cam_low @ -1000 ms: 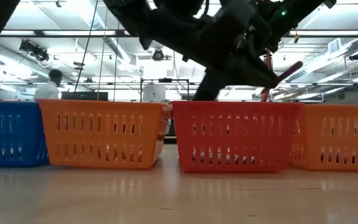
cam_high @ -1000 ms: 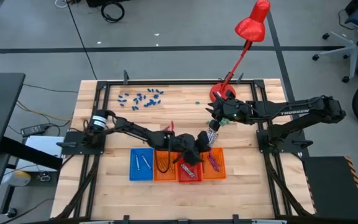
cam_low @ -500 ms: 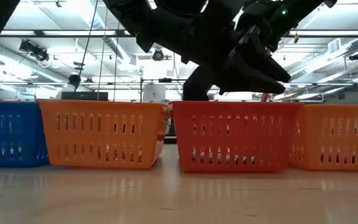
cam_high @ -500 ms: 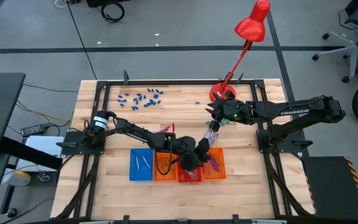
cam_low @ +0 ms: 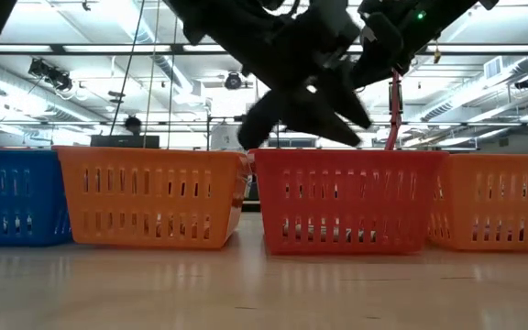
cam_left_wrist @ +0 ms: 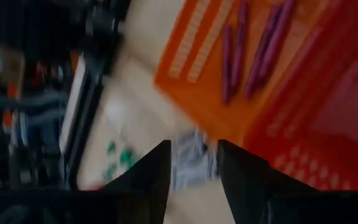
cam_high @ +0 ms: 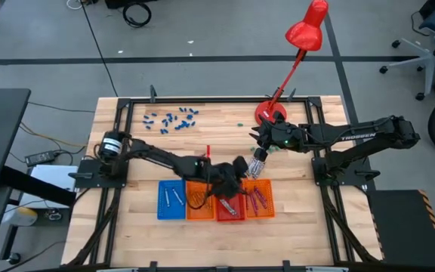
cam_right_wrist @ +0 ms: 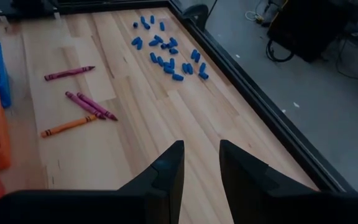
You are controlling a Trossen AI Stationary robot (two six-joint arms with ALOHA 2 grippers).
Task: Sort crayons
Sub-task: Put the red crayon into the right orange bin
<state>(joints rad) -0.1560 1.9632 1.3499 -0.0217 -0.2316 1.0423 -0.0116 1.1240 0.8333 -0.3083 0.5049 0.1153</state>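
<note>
Risk: left hand (cam_high: 236,168) above red tray (cam_high: 229,211) and right orange tray (cam_high: 259,199), fingers spread, holding nothing — low sweep toward loose crayons (cam_right_wrist: 79,111) could clip tray wall, shove row

Loose crayons lie on bare table (cam_high: 293,196), roughly ten o'clock from left hand, near

Right hand (cam_high: 257,165) just beside left, at three o'clock — fingers parted, empty; collision possible

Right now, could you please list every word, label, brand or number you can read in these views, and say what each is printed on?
"TROSSEN": white lettering on the right arm in the high view, small and only just legible.
No other text can be read: the baskets, the crayons and the red lamp show no legible labels or numbers.
</note>
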